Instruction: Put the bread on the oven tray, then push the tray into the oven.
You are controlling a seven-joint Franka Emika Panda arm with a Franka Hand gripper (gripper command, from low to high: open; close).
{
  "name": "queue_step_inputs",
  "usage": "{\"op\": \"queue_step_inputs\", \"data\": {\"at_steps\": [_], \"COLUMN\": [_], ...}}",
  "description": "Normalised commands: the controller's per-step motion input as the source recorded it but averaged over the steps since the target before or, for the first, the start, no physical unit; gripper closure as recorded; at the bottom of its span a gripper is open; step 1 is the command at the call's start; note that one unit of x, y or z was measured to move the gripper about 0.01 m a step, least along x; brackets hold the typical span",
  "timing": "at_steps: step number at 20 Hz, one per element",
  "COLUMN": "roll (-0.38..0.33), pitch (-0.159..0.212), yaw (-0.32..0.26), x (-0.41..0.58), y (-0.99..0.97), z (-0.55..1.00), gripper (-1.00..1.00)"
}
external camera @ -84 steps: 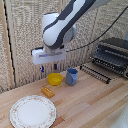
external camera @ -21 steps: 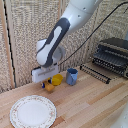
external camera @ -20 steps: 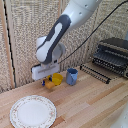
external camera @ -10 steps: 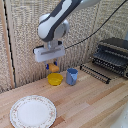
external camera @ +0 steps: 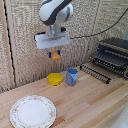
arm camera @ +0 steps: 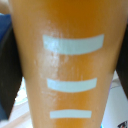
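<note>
Bread [external camera: 56,56] clamped in claw [external camera: 56,53], high above yellow bowl [external camera: 55,79] and blue cup [external camera: 72,76]

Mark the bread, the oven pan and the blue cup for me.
bread [external camera: 56,56], exterior view, its lower end below the pincer
oven pan [external camera: 96,72], exterior view, middle of the wire bars
cup [external camera: 72,76], exterior view, its side wall

The tabletop [external camera: 95,107] is made of light wooden planks, and several things stand directly on it. Near the front at the exterior view's left lies a round white plate [external camera: 33,111] with a patterned rim, and further back near the middle a yellow bowl [external camera: 55,79] stands just beside a blue cup [external camera: 72,76]. At the exterior view's right stands the oven [external camera: 112,55], and the oven pan [external camera: 96,72] reaches out from its front toward the cup, though it is hard to tell if the pan touches the wood.
</note>
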Motion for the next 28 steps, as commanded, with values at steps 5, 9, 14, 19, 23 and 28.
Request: {"op": "queue_step_inputs", "data": {"at_steps": [5, 9, 14, 19, 23, 28], "roll": [-0.024, 0.003, 0.001, 0.000, 0.000, 0.000], "pitch": [-0.001, 0.001, 0.003, 0.000, -0.022, -0.054], "yaw": [-0.240, -0.180, -0.198, -0.220, -0.238, -0.265], "x": [0.295, 0.017, -0.093, -0.223, -0.185, -0.114], "y": [-0.41, -0.68, -0.67, -0.61, -0.57, -0.52], "z": [0.49, 0.38, 0.17, 0.02, -0.06, -0.15], "gripper": [1.00, 1.00, 1.00, 1.00, 1.00, 1.00]}}
